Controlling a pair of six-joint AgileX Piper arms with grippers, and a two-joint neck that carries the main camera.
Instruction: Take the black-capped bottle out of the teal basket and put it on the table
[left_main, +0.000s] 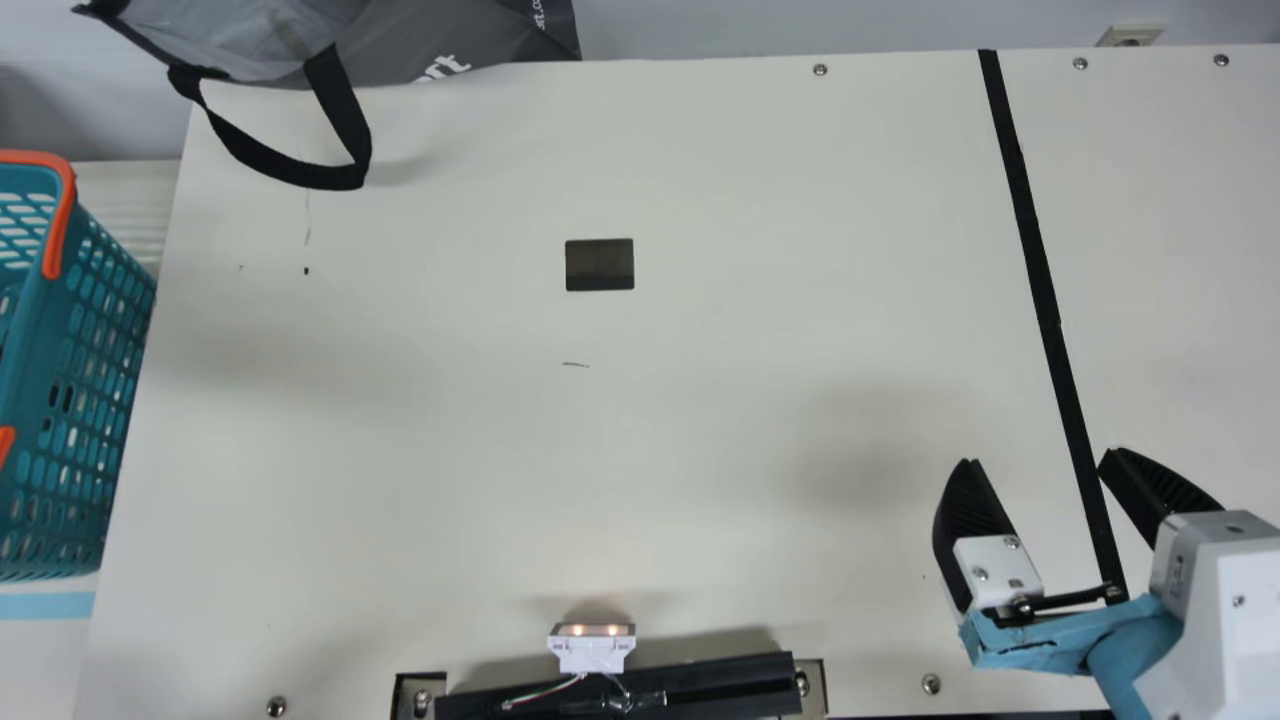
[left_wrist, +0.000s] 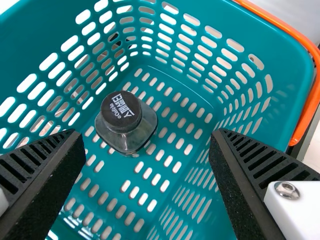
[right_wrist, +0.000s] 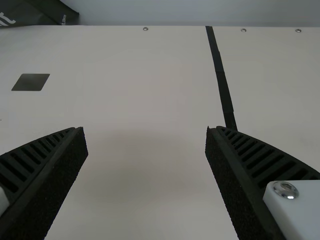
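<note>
One bottle (left_wrist: 125, 125): it is inside the teal basket (left_main: 78, 300), standing on the perforated floor, as we see in the left wrist view. It looks upright to us, with the black cap (left_wrist: 121, 109) on top.
Task done: by our judgement, only the preparation for the grasp. We see the left gripper (left_wrist: 146, 136) placed over the bottle's side of the work, with its view directed down into the basket.
Task left: we must close on the bottle, lift it out over the rim, carry it to the table (left_main: 700, 400), set it down and let it go. So we judge that the main part remains.
Left gripper: its two fingers are wide apart, and we see nothing held between them. The bottle is beyond the fingertips, and we see no contact with it. Whether a finger touches the basket wall, we cannot tell.
Right gripper (right_wrist: 145, 131): its fingers are also well apart, without any object in them. We find it above the table, near the black strip (left_main: 1040, 300), and by our judgement it has no duty in this step.
</note>
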